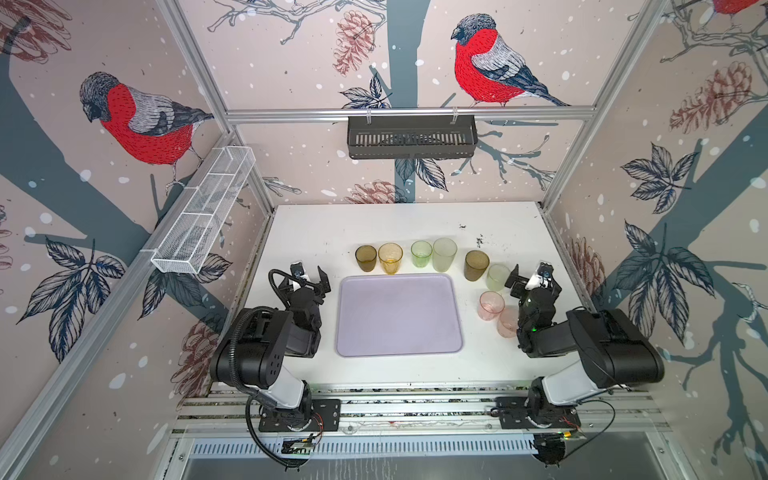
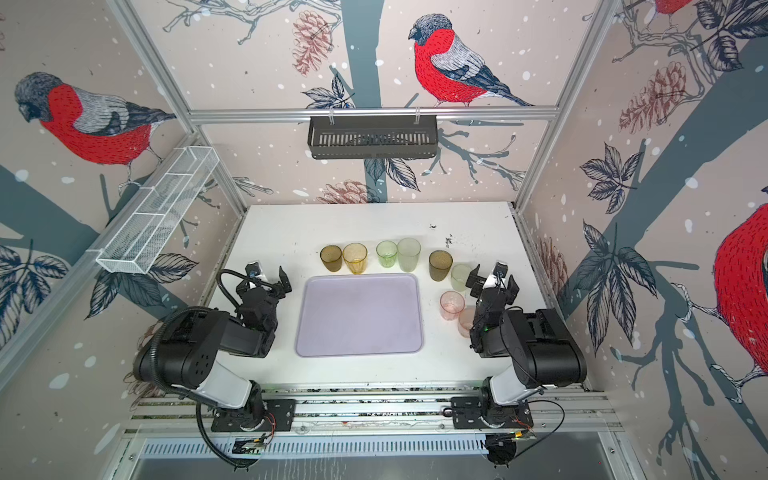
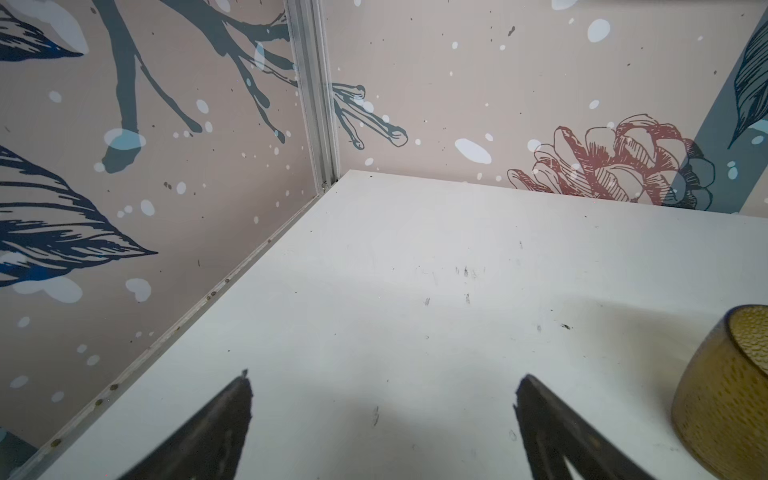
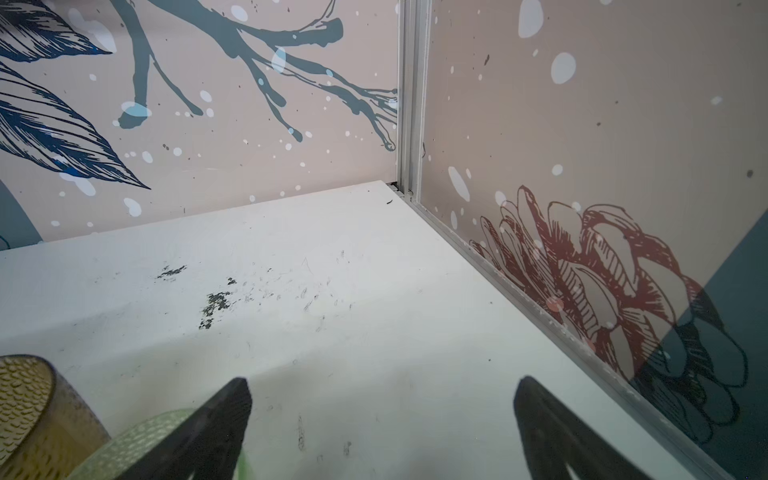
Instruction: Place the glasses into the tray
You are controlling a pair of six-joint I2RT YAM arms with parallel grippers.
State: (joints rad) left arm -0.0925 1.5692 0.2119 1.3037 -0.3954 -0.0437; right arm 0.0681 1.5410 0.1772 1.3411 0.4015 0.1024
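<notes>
Empty lilac tray mid-counter. Eight glasses outside it: six beyond its far edge and corner, two pink glasses at its right. Left tool and right tool gaping wide, holding nothing. Likely risk: toppling the pale green glass just beside the right tool, or the crowded pink pair near that arm.

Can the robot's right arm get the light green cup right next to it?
Probably yes. The right gripper is open just beside the nearest pale green glass, with nothing between them, though a brown glass stands close by.
</notes>
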